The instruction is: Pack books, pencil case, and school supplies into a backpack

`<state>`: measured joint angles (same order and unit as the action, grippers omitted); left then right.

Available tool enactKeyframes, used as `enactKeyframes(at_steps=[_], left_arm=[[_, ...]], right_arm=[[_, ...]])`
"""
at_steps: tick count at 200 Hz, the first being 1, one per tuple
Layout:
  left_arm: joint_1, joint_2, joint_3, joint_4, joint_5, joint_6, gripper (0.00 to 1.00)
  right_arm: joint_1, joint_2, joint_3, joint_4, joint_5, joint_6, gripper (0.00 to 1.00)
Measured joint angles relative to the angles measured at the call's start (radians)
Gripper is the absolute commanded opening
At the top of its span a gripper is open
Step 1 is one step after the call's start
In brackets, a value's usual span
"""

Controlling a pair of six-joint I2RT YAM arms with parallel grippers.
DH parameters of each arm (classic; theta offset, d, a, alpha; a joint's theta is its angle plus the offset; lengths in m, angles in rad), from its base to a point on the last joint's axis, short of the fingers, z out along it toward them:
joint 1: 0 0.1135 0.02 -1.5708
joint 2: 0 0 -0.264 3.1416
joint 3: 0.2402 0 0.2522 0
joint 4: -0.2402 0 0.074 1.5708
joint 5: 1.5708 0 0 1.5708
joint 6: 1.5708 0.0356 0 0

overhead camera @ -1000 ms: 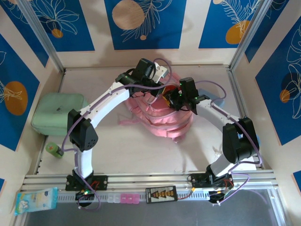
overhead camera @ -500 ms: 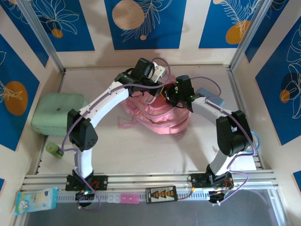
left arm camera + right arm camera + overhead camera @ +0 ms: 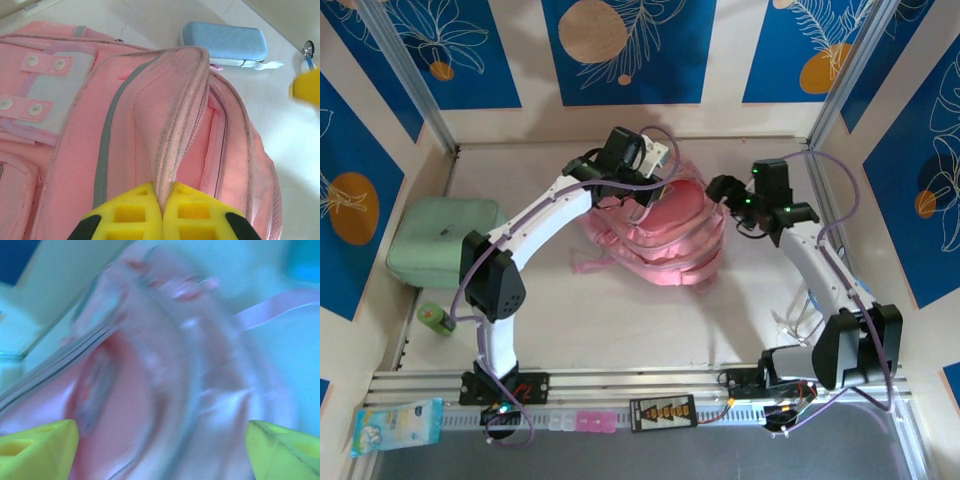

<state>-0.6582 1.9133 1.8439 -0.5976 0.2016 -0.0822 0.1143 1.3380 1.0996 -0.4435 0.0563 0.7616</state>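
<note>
Seen from the top external camera, the pink backpack (image 3: 665,250) lies in the middle of the table (image 3: 620,320) with its mouth open at the far end. The left gripper (image 3: 642,190) is at the bag's upper left rim, and the right gripper (image 3: 718,188) hangs just beside its upper right corner. A mint-green case (image 3: 445,240) rests against the left wall and a small green cylinder (image 3: 435,320) lies just in front of it. A blue tissue pack (image 3: 398,425) sits at the near left corner, outside the table's rail. The left wrist camera shows the left gripper (image 3: 162,212) with its 2 yellow fingers pressed together on the raised edge of the backpack (image 3: 125,130) flap, pinching the fabric upright beside the unzipped opening and its pink lining. The pale blue pencil case (image 3: 225,41) lies flat on the table beyond the bag, with a thin white item (image 3: 250,63) against its near side. The right wrist camera is heavily blurred. It shows the right gripper (image 3: 162,440) with its 2 yellow fingers spread wide at the lower corners and nothing between them, above the open mouth of the backpack (image 3: 150,390). A pink strap (image 3: 280,305) trails to the right.
</note>
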Motion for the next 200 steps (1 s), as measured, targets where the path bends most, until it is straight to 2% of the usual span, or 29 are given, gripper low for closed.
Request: enactKeyframes(at_steps=[32, 63, 103, 176, 200], left_arm=[[0.008, -0.041, -0.062, 0.031, 0.005, -0.015, 0.00], [0.016, -0.072, -0.106, 0.040, 0.008, -0.018, 0.00], [0.022, -0.092, -0.128, 0.041, 0.011, -0.018, 0.00], [0.026, -0.093, -0.136, 0.043, 0.034, -0.018, 0.00], [0.026, -0.093, -0.138, 0.044, 0.034, -0.018, 0.00]], right_arm=[[-0.152, 0.216, 0.124, -0.089, 0.054, -0.123, 0.97], [-0.243, 0.435, 0.272, -0.121, 0.098, -0.193, 0.96], [-0.340, 0.653, 0.470, -0.161, 0.094, -0.291, 0.94], [-0.355, 0.793, 0.577, -0.203, 0.087, -0.388, 0.97], [-0.355, 0.779, 0.528, -0.203, 0.047, -0.383, 0.92]])
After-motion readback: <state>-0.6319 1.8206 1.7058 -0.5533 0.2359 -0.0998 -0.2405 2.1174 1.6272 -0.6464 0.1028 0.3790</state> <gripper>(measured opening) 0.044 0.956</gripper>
